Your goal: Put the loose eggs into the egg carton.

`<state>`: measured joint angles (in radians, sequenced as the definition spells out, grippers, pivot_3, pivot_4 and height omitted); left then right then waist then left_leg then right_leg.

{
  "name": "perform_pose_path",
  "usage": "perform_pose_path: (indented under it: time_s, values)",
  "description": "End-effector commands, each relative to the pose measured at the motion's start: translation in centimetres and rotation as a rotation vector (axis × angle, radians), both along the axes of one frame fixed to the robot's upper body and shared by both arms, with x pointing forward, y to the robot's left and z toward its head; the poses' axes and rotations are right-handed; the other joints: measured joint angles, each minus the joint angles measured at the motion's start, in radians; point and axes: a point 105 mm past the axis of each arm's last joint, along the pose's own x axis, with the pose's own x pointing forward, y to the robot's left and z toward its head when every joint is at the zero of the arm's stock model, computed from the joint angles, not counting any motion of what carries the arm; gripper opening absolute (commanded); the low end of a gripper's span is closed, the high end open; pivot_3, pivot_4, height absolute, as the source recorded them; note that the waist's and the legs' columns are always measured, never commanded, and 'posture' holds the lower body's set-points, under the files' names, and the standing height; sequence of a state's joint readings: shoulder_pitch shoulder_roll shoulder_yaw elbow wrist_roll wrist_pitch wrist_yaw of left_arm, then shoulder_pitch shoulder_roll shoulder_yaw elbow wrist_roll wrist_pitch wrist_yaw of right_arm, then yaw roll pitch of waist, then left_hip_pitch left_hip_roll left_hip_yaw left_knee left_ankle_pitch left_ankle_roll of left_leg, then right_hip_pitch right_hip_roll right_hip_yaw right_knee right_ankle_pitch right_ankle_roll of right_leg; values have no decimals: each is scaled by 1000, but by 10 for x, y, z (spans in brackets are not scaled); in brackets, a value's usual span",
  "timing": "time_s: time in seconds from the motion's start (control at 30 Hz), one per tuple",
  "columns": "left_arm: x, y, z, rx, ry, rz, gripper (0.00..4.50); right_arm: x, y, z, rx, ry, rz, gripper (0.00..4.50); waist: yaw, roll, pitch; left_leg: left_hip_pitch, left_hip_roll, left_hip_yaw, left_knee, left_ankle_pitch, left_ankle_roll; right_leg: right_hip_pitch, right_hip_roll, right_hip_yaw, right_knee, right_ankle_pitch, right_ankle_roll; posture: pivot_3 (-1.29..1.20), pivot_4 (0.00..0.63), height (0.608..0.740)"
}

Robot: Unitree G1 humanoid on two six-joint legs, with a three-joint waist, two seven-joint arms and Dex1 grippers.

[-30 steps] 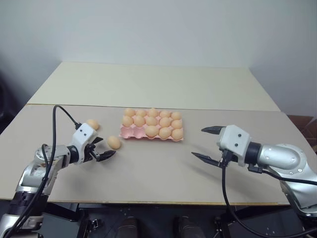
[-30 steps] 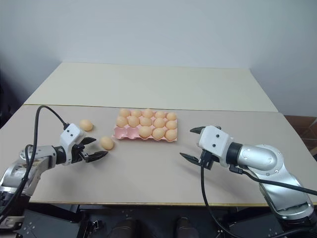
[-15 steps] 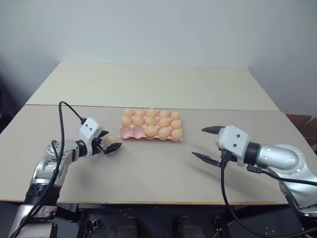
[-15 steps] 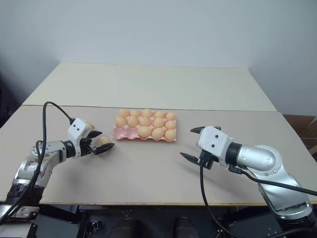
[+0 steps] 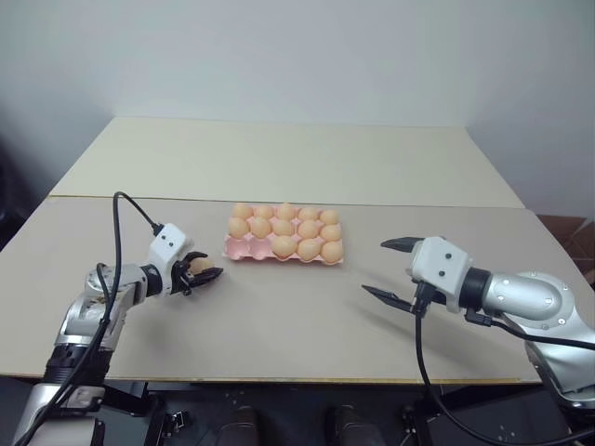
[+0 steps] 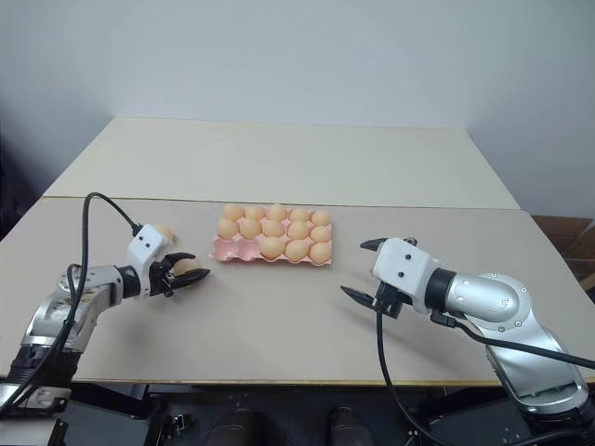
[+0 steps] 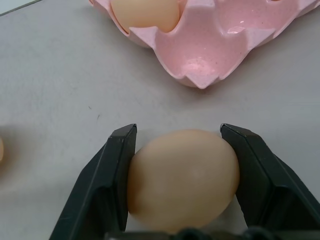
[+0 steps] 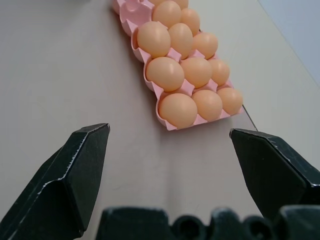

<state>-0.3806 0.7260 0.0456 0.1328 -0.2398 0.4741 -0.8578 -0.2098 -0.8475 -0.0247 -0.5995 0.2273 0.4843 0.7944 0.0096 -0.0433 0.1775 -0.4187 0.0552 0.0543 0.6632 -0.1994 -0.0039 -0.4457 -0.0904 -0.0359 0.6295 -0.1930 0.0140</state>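
Observation:
The pale pink egg carton (image 5: 239,248) lies mid-table and holds several orange-tan eggs. Its two near-left cups (image 7: 200,55) are bare. Just left of that corner my left gripper (image 5: 199,272) is shut on one loose egg (image 7: 182,175), which rests low on the table with a black finger pressed to each side. A second loose egg (image 6: 165,230) peeks out behind that gripper's white housing. Off to the right of the carton my right gripper (image 5: 375,268) hangs above the table, open and holding nothing, its fingers (image 8: 75,170) pointing towards the carton (image 8: 167,124).
The grey table (image 5: 279,316) stretches bare between the two grippers and to its front edge. A lighter table (image 5: 288,158) adjoins at the back, below a white wall. A black cable (image 5: 119,232) loops over my left forearm.
My left gripper advanced to the near loose egg and closed its fingers around it. The right arm stayed where it was.

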Motion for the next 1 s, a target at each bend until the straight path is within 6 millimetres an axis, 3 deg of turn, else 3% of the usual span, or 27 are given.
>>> perform_pose_path:
  time_s: [0.03, 0.17, 0.27, 0.53, 0.87, 1.0]
  values:
    - [-8, 13, 28, 1, -67, 14, 2660, -2, 2, 12, 3, -64, 9, 4500, -4, 0, 0, 0, 0, 0, 0, 0, 0, 0, 0, 0, 0, 0, 0, 0, 150, 740]
    - [-16, 9, 65, -70, -170, -43, 2660, -2, 3, 11, 7, -66, 9, 4500, 0, 0, 0, 0, 1, -1, 0, 0, 0, 0, 0, -1, 0, 0, 0, 0, 150, 740]
    - [-14, -16, 81, -150, -231, -166, 2660, 0, 6, 10, 15, -71, 14, 4500, 12, 0, 0, 1, 0, -2, 0, 0, 0, 3, -1, -2, -1, 0, -1, 0, 150, 740]
    - [25, -58, 74, -205, -274, -228, 2660, 2, 10, 12, 22, -102, -7, 4500, 14, -1, 0, 3, -2, -2, 0, 0, 0, 7, -1, -2, -3, 0, 1, 0, 150, 740]
    - [45, -73, 65, -274, -244, -293, 2660, -6, 4, 11, 22, -116, -61, 4500, 3, -1, 0, 3, -2, -2, 0, 0, 0, 7, -1, -2, -2, 0, 1, 0, 150, 740]
    - [45, -81, 63, -305, -242, -332, 3719, -7, 3, 11, 26, -119, -77, 4500, 3, -1, 0, 3, -2, -2, 0, 0, 0, 7, -1, -2, -2, 0, 2, 0, 150, 740]
